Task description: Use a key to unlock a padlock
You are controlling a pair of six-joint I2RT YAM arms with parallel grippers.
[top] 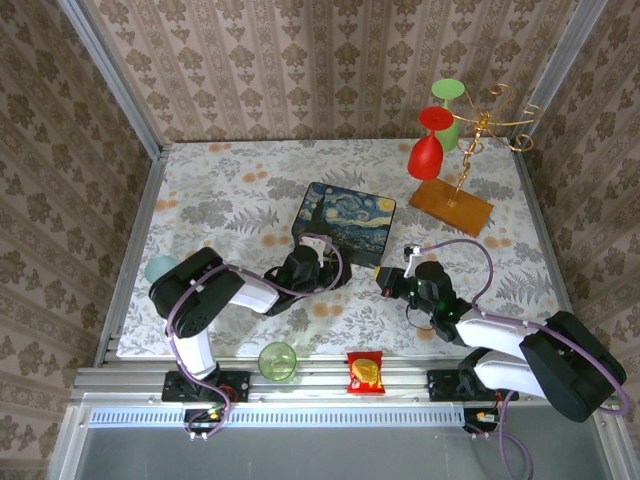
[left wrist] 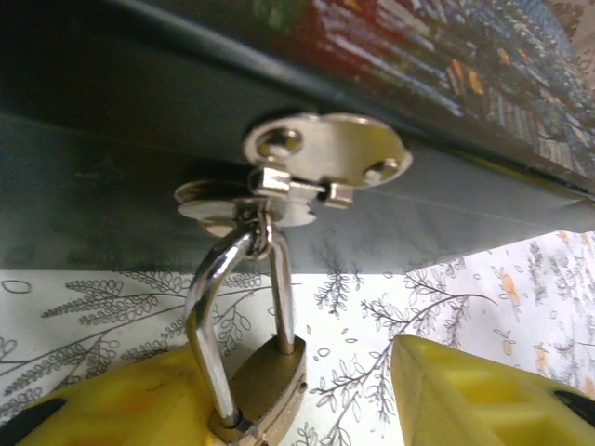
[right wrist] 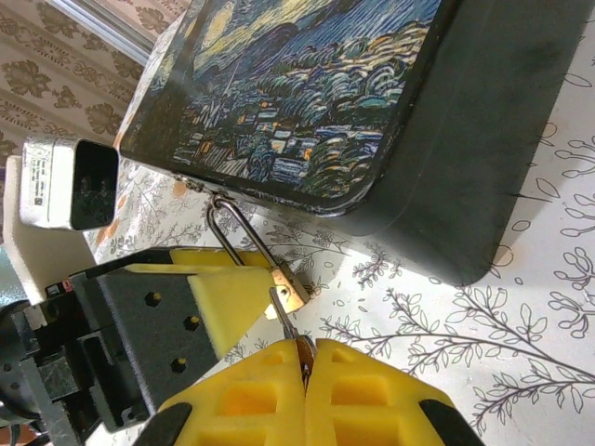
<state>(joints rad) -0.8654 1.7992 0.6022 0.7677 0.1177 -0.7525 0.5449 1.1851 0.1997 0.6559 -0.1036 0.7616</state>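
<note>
Hanging by its silver shackle (left wrist: 209,297) from the hasp (left wrist: 325,158) on the near side of the starry-night box (top: 350,220), padlock (left wrist: 265,390), brass; left gripper (left wrist: 316,400) spread around it, one yellow finger (left wrist: 121,400) touching the body, the other (left wrist: 483,390) apart; right gripper (right wrist: 305,362), just right of it, pressed together on the key (right wrist: 284,321); key tip still short of the padlock's base.
</note>
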